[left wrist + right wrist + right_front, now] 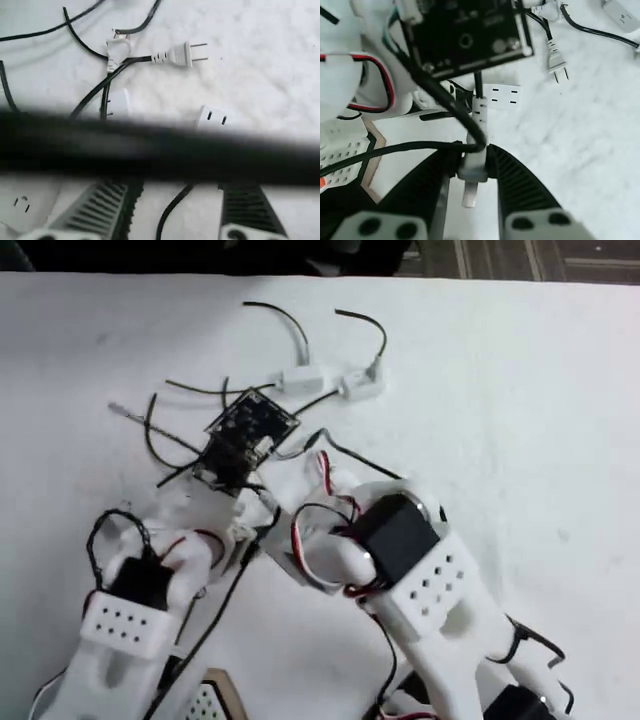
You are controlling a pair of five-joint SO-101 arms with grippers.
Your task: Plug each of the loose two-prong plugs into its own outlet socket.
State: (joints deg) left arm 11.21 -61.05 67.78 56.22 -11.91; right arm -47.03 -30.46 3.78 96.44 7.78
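Note:
My right gripper (472, 154) is shut on a white two-prong plug (471, 167) by its body, with the black cord running up from it. Just beyond it lies a white outlet socket (502, 95) with two pairs of slots. My left gripper (176, 196) is open low over the table, a black cord (170, 215) passing between its fingers. Ahead of it lie a loose white plug (179, 54) with its prongs bare, and a white socket (215, 117). Two more white sockets (300, 379) (361, 388) lie farther back on the table.
Black cords (290, 325) loop over the white table (520, 390) around the sockets. A blurred black cable (160, 152) crosses the left wrist view. The left arm's camera board (470, 30) hangs close to my right gripper. A wooden-edged board (212, 700) sits at the front.

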